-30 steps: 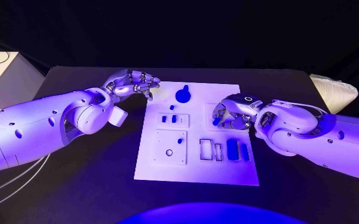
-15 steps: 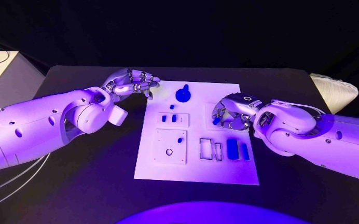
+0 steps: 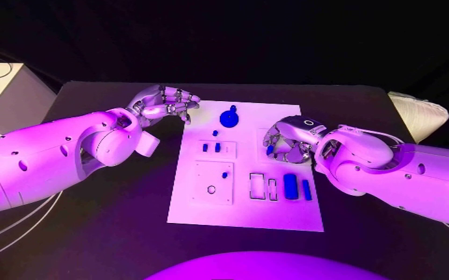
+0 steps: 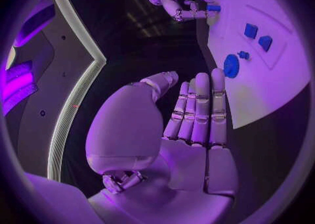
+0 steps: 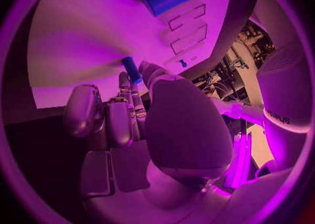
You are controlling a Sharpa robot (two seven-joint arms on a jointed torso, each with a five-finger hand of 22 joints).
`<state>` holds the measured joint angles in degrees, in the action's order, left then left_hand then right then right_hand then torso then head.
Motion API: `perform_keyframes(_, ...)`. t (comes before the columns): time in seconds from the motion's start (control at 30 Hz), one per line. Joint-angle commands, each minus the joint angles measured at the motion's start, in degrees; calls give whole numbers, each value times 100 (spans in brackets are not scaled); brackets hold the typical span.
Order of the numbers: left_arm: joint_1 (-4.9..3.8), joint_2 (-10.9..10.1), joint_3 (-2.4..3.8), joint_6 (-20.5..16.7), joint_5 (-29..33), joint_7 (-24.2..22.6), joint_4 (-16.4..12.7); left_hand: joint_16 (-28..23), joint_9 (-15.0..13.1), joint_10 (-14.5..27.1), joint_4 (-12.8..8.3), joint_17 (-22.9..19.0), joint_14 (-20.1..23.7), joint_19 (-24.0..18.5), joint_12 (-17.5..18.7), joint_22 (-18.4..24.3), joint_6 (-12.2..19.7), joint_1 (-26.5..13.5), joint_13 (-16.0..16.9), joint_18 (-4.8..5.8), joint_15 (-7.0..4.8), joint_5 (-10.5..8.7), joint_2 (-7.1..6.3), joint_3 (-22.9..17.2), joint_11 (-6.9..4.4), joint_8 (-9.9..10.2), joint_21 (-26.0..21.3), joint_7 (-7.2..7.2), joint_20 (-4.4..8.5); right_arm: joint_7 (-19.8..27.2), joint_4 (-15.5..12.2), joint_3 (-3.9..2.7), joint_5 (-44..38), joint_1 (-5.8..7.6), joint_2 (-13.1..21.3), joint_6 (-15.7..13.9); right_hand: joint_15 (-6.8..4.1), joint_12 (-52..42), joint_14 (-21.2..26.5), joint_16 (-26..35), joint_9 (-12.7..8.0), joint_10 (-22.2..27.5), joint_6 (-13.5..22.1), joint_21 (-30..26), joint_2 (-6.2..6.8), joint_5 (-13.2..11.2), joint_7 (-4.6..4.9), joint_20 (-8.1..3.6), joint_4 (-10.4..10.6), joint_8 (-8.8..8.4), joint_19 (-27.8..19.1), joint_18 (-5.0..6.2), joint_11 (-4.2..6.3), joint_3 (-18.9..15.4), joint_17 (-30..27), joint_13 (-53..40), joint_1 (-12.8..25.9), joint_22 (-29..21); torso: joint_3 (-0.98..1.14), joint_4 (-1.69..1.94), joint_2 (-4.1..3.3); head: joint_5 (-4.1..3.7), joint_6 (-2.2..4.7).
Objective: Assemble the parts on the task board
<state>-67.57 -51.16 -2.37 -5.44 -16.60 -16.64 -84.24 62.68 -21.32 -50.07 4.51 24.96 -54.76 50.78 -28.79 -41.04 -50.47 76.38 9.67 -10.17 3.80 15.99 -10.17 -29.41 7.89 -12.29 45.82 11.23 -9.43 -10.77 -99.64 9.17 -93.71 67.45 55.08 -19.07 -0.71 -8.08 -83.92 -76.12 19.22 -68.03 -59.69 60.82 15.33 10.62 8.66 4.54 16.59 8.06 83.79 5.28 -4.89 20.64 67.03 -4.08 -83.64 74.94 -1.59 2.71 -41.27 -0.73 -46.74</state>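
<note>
The flat white rectangular task board (image 3: 245, 218) lies mid-worktop. Over its right edge, the right hand (image 3: 288, 141) pinches a small blue peg-like part (image 5: 131, 70) well above the board. The left hand (image 3: 167, 105), fingers straight, together and empty, hovers off its far-left corner.

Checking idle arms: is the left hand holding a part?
No: the left hand shows a bare palm with straight fingers, nothing in it.

**White arms, silver hands**

Both arms are smooth, rounded white shells dotted with small dark screw holes. The left hand (image 3: 167, 105) and right hand (image 3: 286, 142) are silver metal with jointed fingers. Thin pale cables (image 3: 23, 223) trail under the left arm.
</note>
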Motion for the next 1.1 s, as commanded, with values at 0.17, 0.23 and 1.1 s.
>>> perform_keyframes(0.17,2,-1,3,88,40,-34,-16,-22,-7,33,4,-10,40,50,-22,8,32,46,-6,-35,15,10,-4,15,3,-34,-25,-5,1,-19,-19,0,1,-10,-15,-63,44,15,-140,-17,0,24,18,-11,5,-2,-18,50,-19,-10,9,-35,25,55,-5,-20,31,99,2,1,-1,5,-4)
perform_keyframes(0.23,2,-3,3,88,40,-33,-16,-22,-7,33,4,-10,40,50,-22,8,32,46,-6,-35,15,10,-4,15,3,-34,-25,-5,1,-17,-21,0,0,-11,-16,-73,36,3,-133,-7,11,-13,-22,-2,-20,21,-34,51,-25,12,12,-33,39,98,-23,-34,24,106,2,-3,-3,8,-5)
perform_keyframes(1.1,3,-5,2,106,40,-8,-11,-25,-10,37,14,-14,40,64,-31,24,34,61,-12,-35,15,10,-1,25,3,-40,-45,-4,1,-219,-37,0,-348,-37,-39,-77,-142,-63,-148,-52,329,-664,-456,323,-300,-385,-178,-114,-933,462,78,-80,238,1373,44,-350,-399,359,4,-6,-3,5,-32)
